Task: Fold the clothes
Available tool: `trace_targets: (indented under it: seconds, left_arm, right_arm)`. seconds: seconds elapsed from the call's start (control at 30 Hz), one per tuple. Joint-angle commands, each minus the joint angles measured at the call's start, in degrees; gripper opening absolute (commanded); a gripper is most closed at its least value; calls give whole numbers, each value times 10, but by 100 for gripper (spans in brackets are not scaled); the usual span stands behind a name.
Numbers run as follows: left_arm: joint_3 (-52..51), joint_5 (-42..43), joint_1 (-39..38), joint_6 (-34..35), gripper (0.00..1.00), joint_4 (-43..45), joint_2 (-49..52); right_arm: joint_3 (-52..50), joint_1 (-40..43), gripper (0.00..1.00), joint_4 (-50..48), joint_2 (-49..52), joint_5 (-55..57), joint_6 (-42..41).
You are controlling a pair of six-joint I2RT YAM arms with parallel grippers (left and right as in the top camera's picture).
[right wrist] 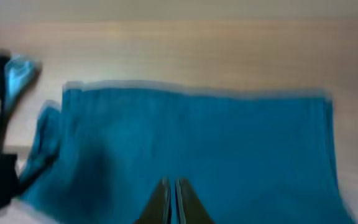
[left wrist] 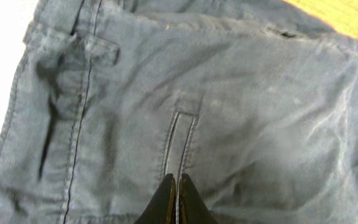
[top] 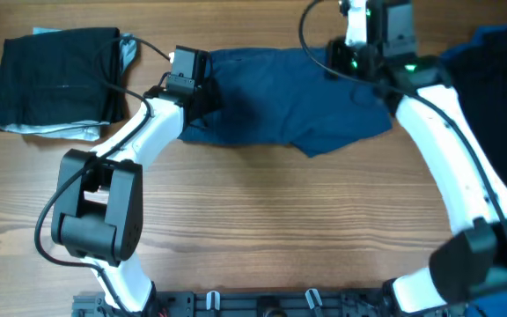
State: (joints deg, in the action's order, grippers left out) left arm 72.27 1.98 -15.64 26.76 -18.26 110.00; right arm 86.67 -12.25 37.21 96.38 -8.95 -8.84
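I'm seeing the L arm [top: 152, 128] reaching from its base at the lower left of the overhead view, dark elbow block sitting low-left, white forearm slanting up and to the right toward upper centre-left. L gripper [left wrist: 177, 186] is showing closed: both fingertips [left wrist: 166, 196] are pressing together w/ no gap, bottom centre of the L wrist view, pointing up-frame. R arm [top: 451, 150] is rising from the lower right corner, white link curving up and leftward to the top edge, right of centre, green light glowing near the wrist. R gripper [right wrist: 173, 190] is also pinched tight, tips meeting at bottom centre of the R wrist view.
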Motion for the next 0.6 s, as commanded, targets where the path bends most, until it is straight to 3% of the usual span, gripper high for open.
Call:
trace_targets:
  seconds: [0.0, 0.1, 0.2, 0.4, 0.57]
  left_arm:
    - [1, -6, 1, -11, 4, 0, 7]
    - [1, -5, 1, -10, 4, -8, 7]
    - [1, -6, 1, -11, 4, -19, 7]
    - [1, -6, 1, -11, 4, -22, 7]
    - [1, -6, 1, -11, 4, -22, 7]
  right_arm:
    - [-30, -2, 4, 88, 33, -7, -1]
    - [-76, -2, 4, 82, 68, -7, 3]
    - [-124, -2, 4, 5, 121, -16, -2]
    - [-148, -2, 4, -24, 221, -14, -33]
    - [-89, 0, 5, 54, 166, -13, -10]
